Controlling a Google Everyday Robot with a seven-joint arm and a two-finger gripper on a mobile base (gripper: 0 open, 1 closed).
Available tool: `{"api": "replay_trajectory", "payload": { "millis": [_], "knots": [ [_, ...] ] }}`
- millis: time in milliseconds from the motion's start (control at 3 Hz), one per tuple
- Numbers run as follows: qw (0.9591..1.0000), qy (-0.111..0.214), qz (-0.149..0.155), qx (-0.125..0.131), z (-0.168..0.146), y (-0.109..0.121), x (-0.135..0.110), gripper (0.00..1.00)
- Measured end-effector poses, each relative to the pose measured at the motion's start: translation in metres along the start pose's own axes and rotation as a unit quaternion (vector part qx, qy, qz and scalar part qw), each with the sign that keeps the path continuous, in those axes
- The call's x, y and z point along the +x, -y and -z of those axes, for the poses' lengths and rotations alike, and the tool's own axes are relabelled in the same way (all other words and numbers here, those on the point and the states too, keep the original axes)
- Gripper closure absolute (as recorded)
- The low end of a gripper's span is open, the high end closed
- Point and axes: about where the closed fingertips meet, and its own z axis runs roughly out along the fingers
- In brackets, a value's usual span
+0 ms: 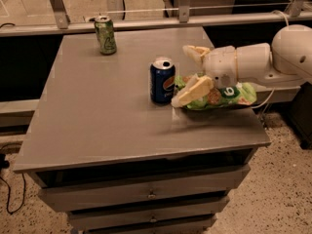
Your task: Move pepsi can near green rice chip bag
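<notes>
The pepsi can stands upright on the grey table, just left of the green rice chip bag, which lies flat near the table's right edge. My gripper is open, its two pale fingers spread, just right of the can and above the bag's left end. It holds nothing. The near finger lies over the bag and hides part of it. The white arm reaches in from the right.
A green can stands upright at the table's far left. A metal rail runs behind the table. Drawers sit below the tabletop. The table's right edge is close to the bag.
</notes>
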Motion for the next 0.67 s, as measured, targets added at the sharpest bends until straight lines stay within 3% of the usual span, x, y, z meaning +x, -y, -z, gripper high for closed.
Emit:
{"api": "replay_trajectory", "payload": {
  "millis": [333,667],
  "knots": [
    [0.9991,-0.024,0.031,0.018,0.066,0.001,-0.033,0.00],
    [0.9959,-0.037,0.078,0.027,0.134,0.002,-0.085,0.00]
  ]
}}
